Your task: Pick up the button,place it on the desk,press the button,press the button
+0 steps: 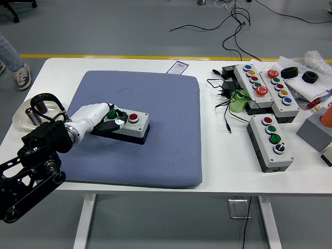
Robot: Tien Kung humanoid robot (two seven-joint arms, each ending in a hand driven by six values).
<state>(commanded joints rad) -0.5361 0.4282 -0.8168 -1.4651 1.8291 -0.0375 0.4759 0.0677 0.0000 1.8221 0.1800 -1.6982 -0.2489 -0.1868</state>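
Grey button box [129, 126] — left hand [106, 118] resting on its left end.

Button box [129, 126] sits on the mat [166, 145] — other boxes [273, 141] lie right.

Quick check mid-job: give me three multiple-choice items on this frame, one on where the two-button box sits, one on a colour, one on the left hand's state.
1. Where does the grey two-button control box sit?
A. on the blue textured mat
B. on the bare white table
C. on the floor

2. What colour is the box's uncovered button?
A. yellow
B. red
C. blue

3. What is the robot's left hand doing?
A. hanging off the table
B. gripping a cable
C. resting on the box's left end at the green button

Key: 1 A, the mat lies under the whole box; 2 B, the right-hand button is red; 3 C, the fingers lie over the box's left end.
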